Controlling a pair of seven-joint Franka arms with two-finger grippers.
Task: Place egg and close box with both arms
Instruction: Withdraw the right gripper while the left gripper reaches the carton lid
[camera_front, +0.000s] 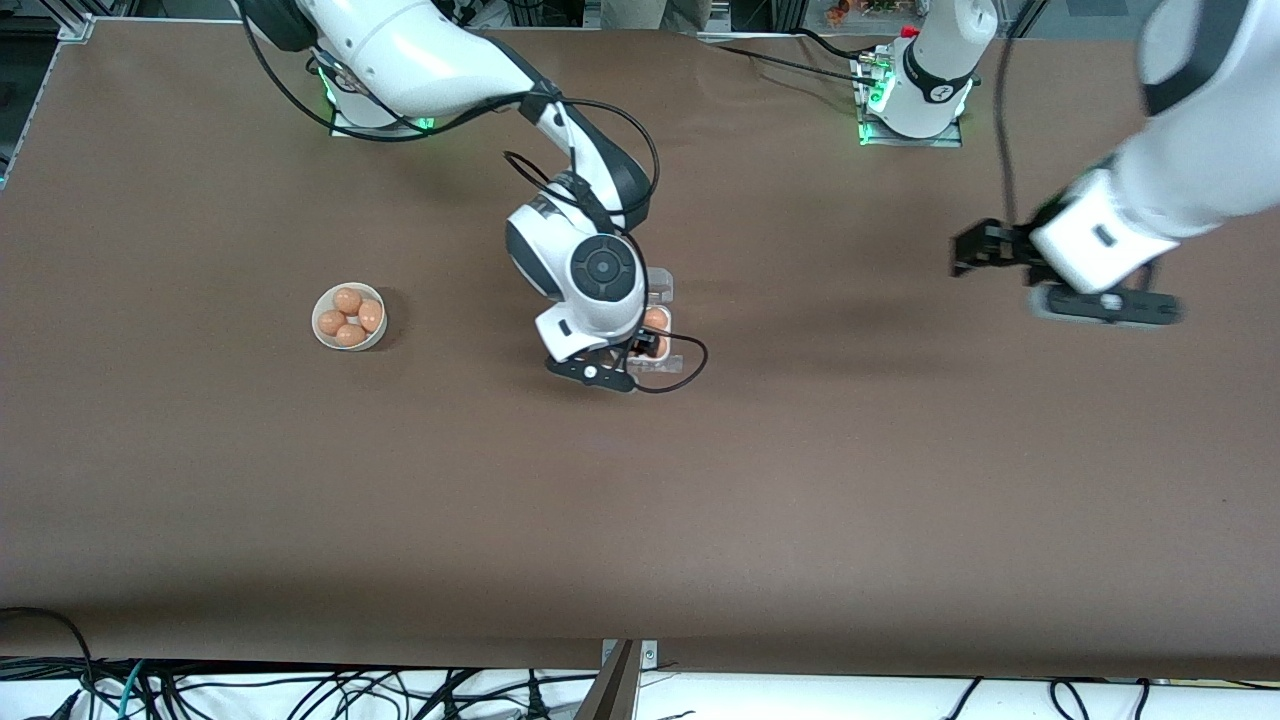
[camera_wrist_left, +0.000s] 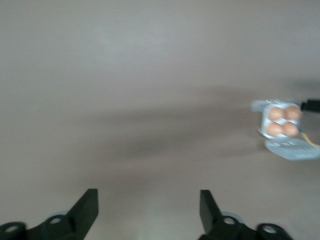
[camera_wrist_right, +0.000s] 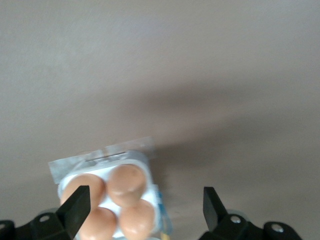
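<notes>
Brown table (camera_front: 300, 520) fills the view. Near its middle sits the box (camera_wrist_left: 284, 131) with its lid open and four eggs (camera_wrist_right: 120, 202) inside. Right gripper (camera_wrist_right: 142, 210) hangs just over it, fingers wide apart, holding nothing. Left gripper (camera_wrist_left: 148, 212) is moving, empty and starting to close, near the left arm's edge.

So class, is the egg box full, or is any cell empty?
Full: the box shows four eggs, one per cell, in the left wrist view. Its lid is open.
</notes>
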